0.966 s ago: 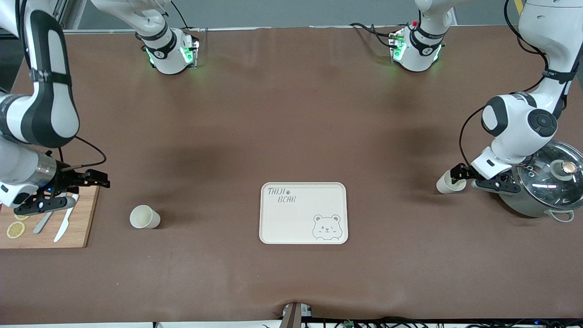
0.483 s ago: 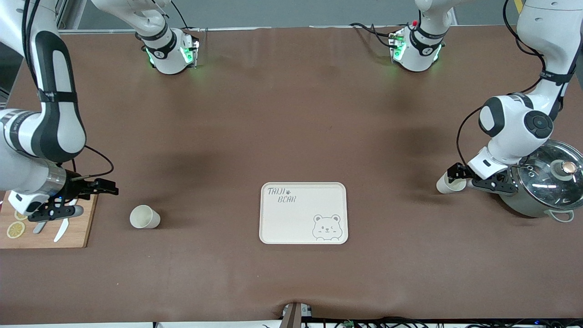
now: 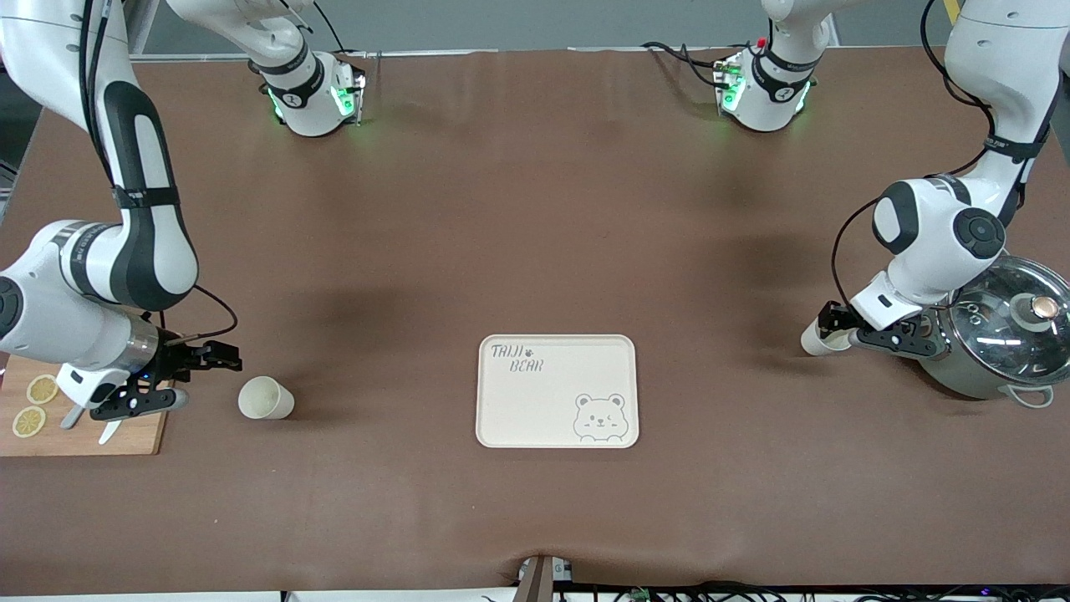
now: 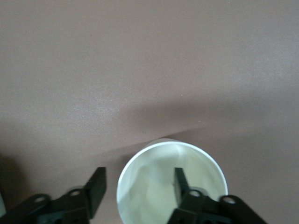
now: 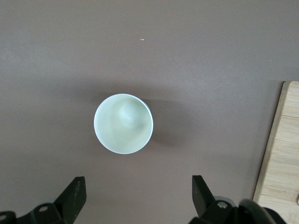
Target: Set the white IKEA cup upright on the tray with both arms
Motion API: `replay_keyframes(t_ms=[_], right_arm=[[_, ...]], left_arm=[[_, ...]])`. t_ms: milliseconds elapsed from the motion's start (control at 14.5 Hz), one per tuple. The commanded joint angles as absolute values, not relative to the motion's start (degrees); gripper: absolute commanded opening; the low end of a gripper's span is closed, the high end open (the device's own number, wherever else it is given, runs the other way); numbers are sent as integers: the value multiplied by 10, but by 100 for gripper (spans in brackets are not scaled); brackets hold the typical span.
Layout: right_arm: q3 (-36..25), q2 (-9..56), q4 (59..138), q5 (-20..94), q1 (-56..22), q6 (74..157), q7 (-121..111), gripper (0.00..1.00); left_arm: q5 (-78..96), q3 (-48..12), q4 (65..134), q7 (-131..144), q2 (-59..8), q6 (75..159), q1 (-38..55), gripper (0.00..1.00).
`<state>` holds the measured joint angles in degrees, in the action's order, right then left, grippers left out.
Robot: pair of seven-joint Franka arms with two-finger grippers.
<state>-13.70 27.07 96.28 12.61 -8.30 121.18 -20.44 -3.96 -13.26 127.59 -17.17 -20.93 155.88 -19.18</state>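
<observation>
Lower left of the frame, the right tool (image 3: 185, 380) gapes wide beside a smooth round cup (image 3: 265, 398). At mid right, the left tool (image 3: 838, 329) straddles a second cup's (image 3: 817, 339) rim, one finger (image 4: 180, 179) inside, on the matte brown desk (image 3: 535, 234).

A matt brown cloth (image 3: 535, 251) covers the table. The cream tray (image 3: 557, 391) looks like smooth matt plastic, as do both white cups (image 3: 265, 398) (image 3: 817, 339). The cutting board (image 3: 134, 431) is pale wood. The pot (image 3: 999, 343) is brushed metal under a glossy glass lid (image 3: 1024, 320).
</observation>
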Motion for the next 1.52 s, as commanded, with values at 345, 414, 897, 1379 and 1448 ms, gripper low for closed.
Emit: replay_keyframes(t_ms=[345,414,897,1379,1448], right_arm=[[-142,278,948,143,-45,1280,-195,100],[-142,284,947,143,-40,1290,-195,100],[-139,333,946,166,-55,1338,-177,100],[-139,360,947,179,-71,1375,-178,100],[-139,361,946,179,-72,1378,-178,100]], left_arm=[[-19,-147,1266,-169,-209,1565,-198,0],[2,-162,1260,-155,-208,1564,-197,0],[18,-198,1098,87,-235,1405,-92,0],[-82,-194,914,303,-321,1267,28,0],[-101,-194,863,323,-347,1216,46,0]])
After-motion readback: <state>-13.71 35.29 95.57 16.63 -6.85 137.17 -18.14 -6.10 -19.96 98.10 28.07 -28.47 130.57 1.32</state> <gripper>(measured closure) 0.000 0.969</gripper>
